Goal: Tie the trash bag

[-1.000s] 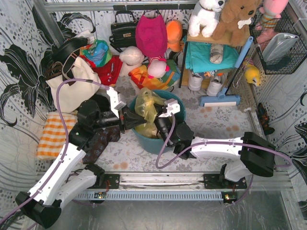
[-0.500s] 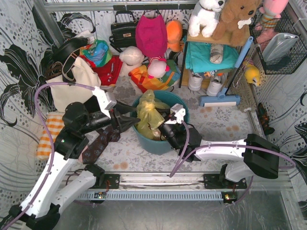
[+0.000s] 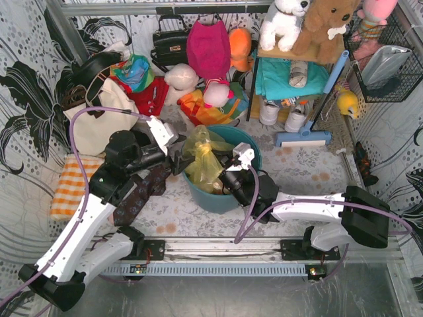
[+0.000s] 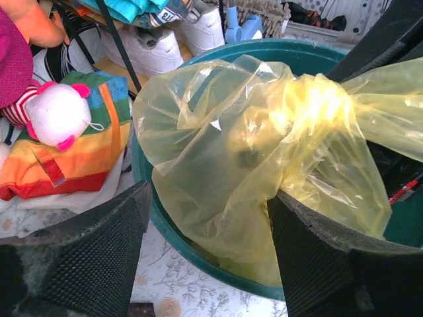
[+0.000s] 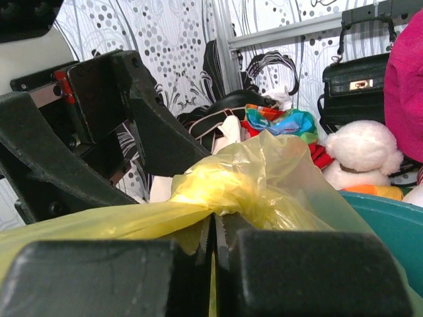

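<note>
So the left gripper [image 4: 208, 198] is hanging wide open, one finger on each side of the trash bag [image 4: 251, 152], and it isn't gripping anything. In the left wrist view the yellow plastic is bulging into the gap between the jaws and looks like it's draping over the tip of one finger [image 4: 297, 224], though it's hard to call real contact. The right gripper [image 5: 213, 238] is clamping down tight on a twisted strand of the bag, right next to the bunched-up knot, with a sliver of yellow poking out between the pads. The bag itself is sitting in the teal bin [image 3: 211, 198], puffing up above the rim, with the two grippers facing each other across it.
</note>
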Motion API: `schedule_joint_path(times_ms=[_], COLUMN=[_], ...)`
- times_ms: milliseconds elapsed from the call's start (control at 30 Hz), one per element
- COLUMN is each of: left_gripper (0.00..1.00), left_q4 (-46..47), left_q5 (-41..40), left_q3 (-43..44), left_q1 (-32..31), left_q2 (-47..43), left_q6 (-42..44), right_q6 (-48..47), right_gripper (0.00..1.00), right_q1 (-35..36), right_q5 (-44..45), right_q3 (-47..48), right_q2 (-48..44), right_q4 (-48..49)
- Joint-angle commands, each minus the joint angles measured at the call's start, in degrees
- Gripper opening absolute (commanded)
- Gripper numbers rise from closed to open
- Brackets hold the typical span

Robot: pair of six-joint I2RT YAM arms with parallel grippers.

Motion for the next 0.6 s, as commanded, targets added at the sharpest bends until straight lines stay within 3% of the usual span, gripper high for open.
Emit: schedule_joint_path(times_ms=[0,67,133,200,400,567], left_gripper=[0.80,0.79,0.70,0.49,0.03,0.00], left_q4=[6.9,8.1,8.6,7.8,3.3,1.4], left_q5=[-0.3,1.6,3.3,4.6,11.4,17.8], left_q3=[-0.7,-0.9,-0.8,-0.4,0.9,0.7], left_q1=[-0.1,-0.2,-0.1,-0.1,-0.1,-0.2], left_q2=[0.0,0.7,1.4,1.8,1.6,0.8], left_q6=[6.5,7.1,7.1,7.1,5.4,1.7], right_q6=[0.3,-0.1,-0.3,-1.2,-4.7,-6.7], right_gripper=[0.00,0.00,0.00,0.00,0.00,0.00], right_q1=[-0.4,-0.4,-0.4,-0.4,-0.4,-0.4], right_q5=[0.3,0.3,0.8,1.8,5.2,8.2], right_q3=[-0.6,-0.5,-0.6,-0.4,2.2,4.0], right_q2=[-1.7,-2.0,-2.2,-2.1,0.8,3.4], right_q4=[-3.9,-4.8,-5.3,-5.4,-2.6,1.7])
